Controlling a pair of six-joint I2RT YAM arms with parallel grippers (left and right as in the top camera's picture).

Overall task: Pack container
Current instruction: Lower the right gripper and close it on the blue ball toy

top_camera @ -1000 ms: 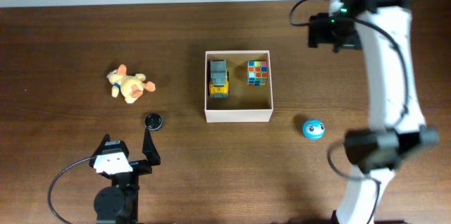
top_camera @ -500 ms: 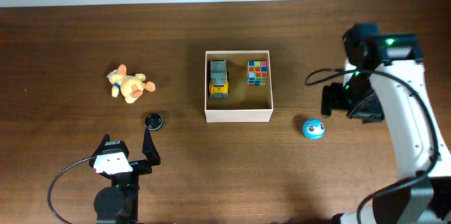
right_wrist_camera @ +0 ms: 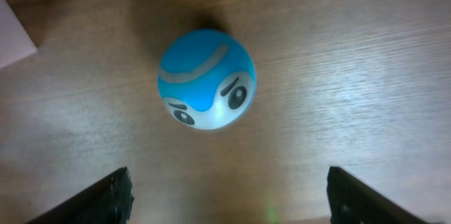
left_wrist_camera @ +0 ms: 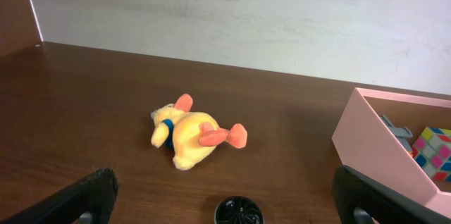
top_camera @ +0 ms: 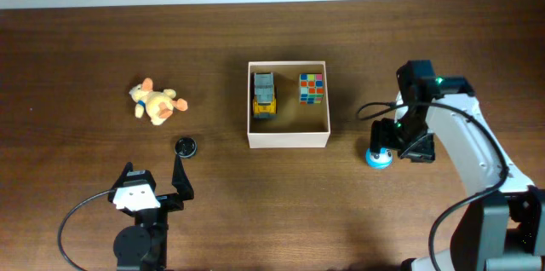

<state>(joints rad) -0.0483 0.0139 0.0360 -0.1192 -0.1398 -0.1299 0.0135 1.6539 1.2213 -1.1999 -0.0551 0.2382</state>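
right pincer (right_wrist_camera: 232, 196) hangs wide open right above the blue ball (right_wrist_camera: 206, 79), container (top_camera: 288, 141) sits well off to its left, and honestly that round ball could squirt out sideways if the fingers close off-centre.

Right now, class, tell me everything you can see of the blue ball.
The ball is round and smooth-looking, blue on top with a grey curved stripe, white below with two cartoon eyes. It rests on the wooden table, right of the container and outside it. The right end effector hovers open over it, not touching.
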